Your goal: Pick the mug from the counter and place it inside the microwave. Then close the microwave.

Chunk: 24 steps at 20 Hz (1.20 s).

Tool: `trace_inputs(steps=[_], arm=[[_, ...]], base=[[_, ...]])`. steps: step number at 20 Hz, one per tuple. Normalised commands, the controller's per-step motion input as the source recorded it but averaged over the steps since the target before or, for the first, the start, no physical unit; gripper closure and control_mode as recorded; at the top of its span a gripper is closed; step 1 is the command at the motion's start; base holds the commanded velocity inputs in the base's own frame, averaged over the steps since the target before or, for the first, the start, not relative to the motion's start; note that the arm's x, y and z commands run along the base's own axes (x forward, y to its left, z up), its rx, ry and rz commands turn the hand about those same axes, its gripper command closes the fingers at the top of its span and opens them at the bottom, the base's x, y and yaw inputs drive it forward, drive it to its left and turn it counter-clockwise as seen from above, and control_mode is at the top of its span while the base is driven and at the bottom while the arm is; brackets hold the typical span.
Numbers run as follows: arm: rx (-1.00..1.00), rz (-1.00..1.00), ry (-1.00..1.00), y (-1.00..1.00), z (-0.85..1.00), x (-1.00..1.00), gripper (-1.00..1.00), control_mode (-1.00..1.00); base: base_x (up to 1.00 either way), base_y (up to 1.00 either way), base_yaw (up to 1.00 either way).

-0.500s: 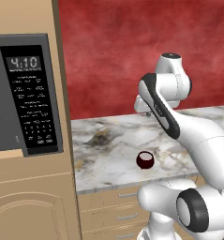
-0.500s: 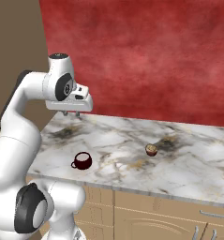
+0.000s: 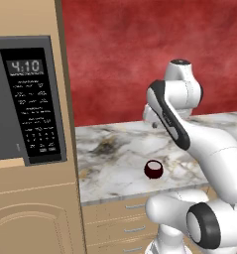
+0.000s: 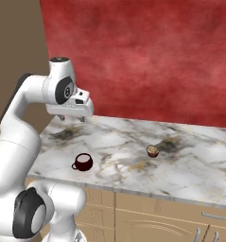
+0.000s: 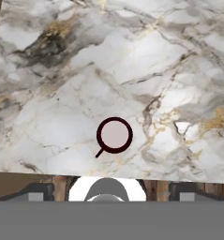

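1. The mug (image 4: 82,162) is a small, squat, round cup with a glossy dark maroon glaze. It stands upright on the counter (image 4: 180,165), near the front edge, with a short handle projecting from its side. From the hand view, the mug (image 5: 114,135) appears as a dark circular rim around a pale interior, with the thin handle angled toward the lower left.
2. The counter (image 3: 110,163) is a polished white and grey marble slab with brown and gold veins and a thick pale edge. Tan cabinet drawers with metal pulls sit below it.
3. The gripper (image 4: 72,117) hangs high up, roughly above the mug, pointing down. Its jaws are spread.
4. The microwave (image 3: 33,104) is a dark grey box set into a tan wood cabinet. Its flat black keypad panel carries a digital clock reading 4:10.
5. A small round tan-and-brown object (image 4: 152,151) rests on the counter, to the right of the mug and apart from it.
6. The wall behind the counter is mottled red.
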Motion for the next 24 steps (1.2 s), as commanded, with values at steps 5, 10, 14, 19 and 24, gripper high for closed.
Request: trace_inputs(steps=[5,10,14,19,24], arm=[[-0.11,-0.3,0.14,0.0,-0.28,-0.01,-1.0,-1.0],[0.0,-0.35,0.03,0.0,-0.13,0.0,-1.0,-1.0],[0.09,-0.2,0.0,0.0,-0.45,0.0,-1.0,-1.0],[0.0,-0.07,-0.01,0.01,-0.7,0.0,-1.0,-1.0],[0.0,0.0,0.0,0.0,-0.45,0.0,-1.0,-1.0]], base=[[0.0,0.0,0.0],[0.0,0.0,0.0],[0.0,0.0,0.0],[0.0,0.0,0.0],[0.0,0.0,0.0]])
